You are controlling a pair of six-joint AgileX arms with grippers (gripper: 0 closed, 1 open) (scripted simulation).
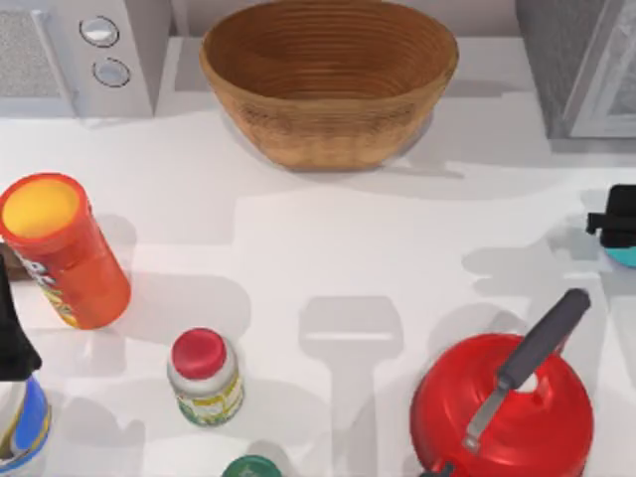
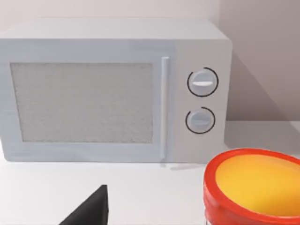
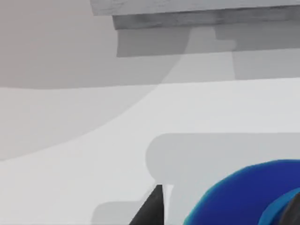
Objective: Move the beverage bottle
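Note:
The beverage bottle (image 1: 626,256) stands at the table's far right edge; a sliver of its teal body shows there. My right gripper (image 1: 616,223) hovers directly over it, a black shape covering most of it. In the right wrist view the bottle's dark blue shoulder (image 3: 243,194) sits very close to the camera. My left arm (image 1: 12,343) is parked at the left edge, beside the orange canister (image 1: 62,250).
A wicker bowl (image 1: 328,79) sits at the back centre, a microwave (image 1: 79,50) at the back left. A red kettle (image 1: 502,402) is front right. A red-capped jar (image 1: 204,376) stands front left. The canister's yellow top (image 2: 255,185) is near the left wrist.

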